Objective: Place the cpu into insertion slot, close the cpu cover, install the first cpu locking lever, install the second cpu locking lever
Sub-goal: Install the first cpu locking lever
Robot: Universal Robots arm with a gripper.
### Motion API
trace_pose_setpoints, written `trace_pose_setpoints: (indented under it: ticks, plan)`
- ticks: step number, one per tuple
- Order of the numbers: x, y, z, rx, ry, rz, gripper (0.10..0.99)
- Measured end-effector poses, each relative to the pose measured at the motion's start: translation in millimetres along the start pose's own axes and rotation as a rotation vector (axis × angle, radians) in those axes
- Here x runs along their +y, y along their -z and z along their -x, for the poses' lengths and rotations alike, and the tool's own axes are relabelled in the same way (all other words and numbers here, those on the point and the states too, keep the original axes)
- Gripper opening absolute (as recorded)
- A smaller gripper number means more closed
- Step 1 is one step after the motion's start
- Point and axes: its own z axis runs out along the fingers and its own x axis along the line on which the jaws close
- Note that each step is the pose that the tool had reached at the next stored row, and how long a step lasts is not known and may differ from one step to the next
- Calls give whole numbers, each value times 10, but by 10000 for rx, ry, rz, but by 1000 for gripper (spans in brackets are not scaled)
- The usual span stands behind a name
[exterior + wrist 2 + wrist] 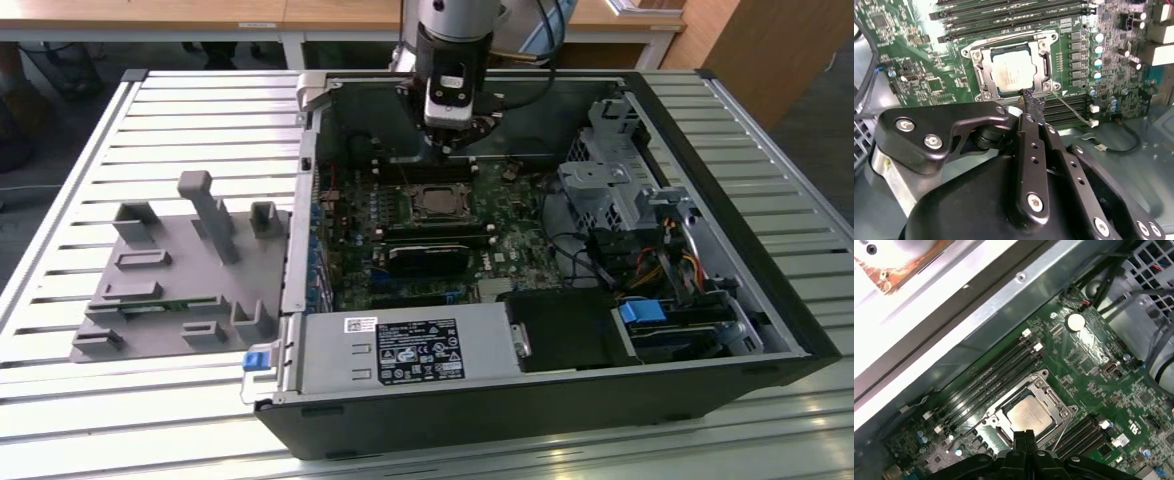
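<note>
The cpu (1013,70) lies flat in the insertion slot (1046,62) on the green motherboard, its dull silver top showing. The cpu cover (982,70), a silver frame, lies down around it with the chip visible through its window. A thin wire lever (1070,107) runs out at an angle from the socket's corner. My gripper (1031,98) hangs just off the socket's edge, fingers pressed together with nothing between them. In the first wrist view the gripper (1024,434) points at the edge of the cpu (1029,415). In the exterior view the gripper (447,150) is above and behind the cpu (434,203).
Long black memory slots (1014,20) flank the socket. The open computer case has a metal wall (979,315) close behind, a drive cage (607,190) on the exterior view's right and a power supply (400,350) in front. A grey fixture block (174,270) sits outside on the slatted table.
</note>
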Motion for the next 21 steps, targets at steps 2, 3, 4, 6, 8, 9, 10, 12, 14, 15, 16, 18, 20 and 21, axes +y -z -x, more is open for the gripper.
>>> trace_pose_setpoints:
  ticks: [2, 3, 4, 6, 8, 9, 10, 12, 14, 15, 16, 18, 20, 21]
  plan:
    - [0, -1, 0, 4, 293, -5, 110]
    - [0, -2, 0, 5, 425, -7, 110]
    - [0, -2, 0, 7, 555, -10, 110]
    - [0, -3, 0, 11, 827, -16, 110]
    - [0, -4, 0, 15, 1073, -20, 110]
    - [0, -4, 0, 17, 1193, -22, 110]
    - [0, -4, 0, 19, 1318, -24, 110]
    - [0, -4, 0, 25, 1580, -29, 110]
    - [0, -5, 0, 30, 1865, -34, 110]
    - [0, -5, 0, 32, 2016, -38, 110]
    - [0, -6, 0, 34, 2154, -41, 110]
    - [0, -6, 0, 38, 2435, -48, 110]
    - [0, -7, 0, 42, 2737, -57, 110]
    - [0, -7, 1, 44, 2892, -60, 110]
